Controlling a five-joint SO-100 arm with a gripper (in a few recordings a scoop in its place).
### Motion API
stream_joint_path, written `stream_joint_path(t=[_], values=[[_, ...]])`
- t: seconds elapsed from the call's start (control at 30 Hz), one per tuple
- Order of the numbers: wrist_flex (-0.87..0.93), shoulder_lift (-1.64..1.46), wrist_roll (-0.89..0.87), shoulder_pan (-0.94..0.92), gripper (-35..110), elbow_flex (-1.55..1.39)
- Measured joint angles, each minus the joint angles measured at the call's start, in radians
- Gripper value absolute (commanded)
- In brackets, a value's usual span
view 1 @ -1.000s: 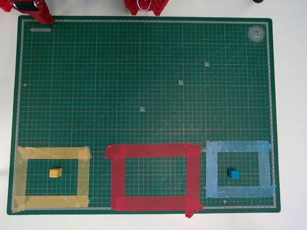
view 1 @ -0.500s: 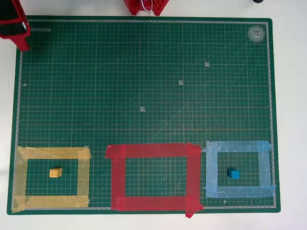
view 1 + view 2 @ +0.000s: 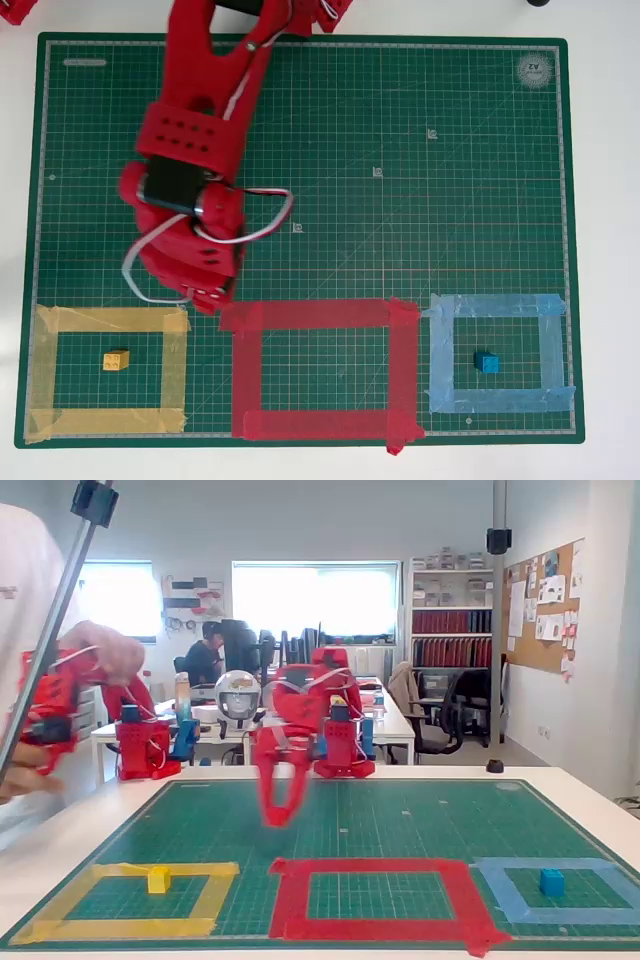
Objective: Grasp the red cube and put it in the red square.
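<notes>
gripper (image 3: 205, 295): red, at the end of a red arm (image 3: 200, 110) that reaches from the far edge of the green cutting mat (image 3: 450, 230) toward its near side. in the overhead view its tip hangs just beyond the far left corner of the red square (image 3: 320, 314), close to the far right corner of the yellow tape frame (image 3: 110, 320). in the fixed view the fingers (image 3: 280, 800) point down above the mat and are blurred; whether they are parted or closed cannot be told, and nothing can be made out between them.

red square: wide red tape, ragged corners, on the mat's near edge at the middle; bare green mat inside it.

red cube: cannot be made out in either view.

yellow tape frame: near left corner of the mat, with a yellow cube (image 3: 116, 360) inside it, about central.

light-blue tape frame (image 3: 497, 305): near right corner of the mat, with a blue cube (image 3: 487, 363) inside it, about central.

white cable (image 3: 255, 225): loops along the arm's wrist.

white desk (image 3: 605, 240): carries the mat, showing along all its edges.
</notes>
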State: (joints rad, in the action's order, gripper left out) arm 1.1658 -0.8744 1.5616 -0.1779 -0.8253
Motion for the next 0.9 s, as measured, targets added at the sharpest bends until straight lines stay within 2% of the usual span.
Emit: stream_joint_path(t=[0.13, 0.3, 0.57, 0.9], values=[[0.158, 0.032, 0.008, 0.186, 0, 0.107], [0.227, 0.15, -0.032, 0.293, -1, 0.27], [0.256, 0.448, -0.031, 0.298, -1, 0.62], [0.259, 0.499, -0.021, 0.259, -1, 0.718]])
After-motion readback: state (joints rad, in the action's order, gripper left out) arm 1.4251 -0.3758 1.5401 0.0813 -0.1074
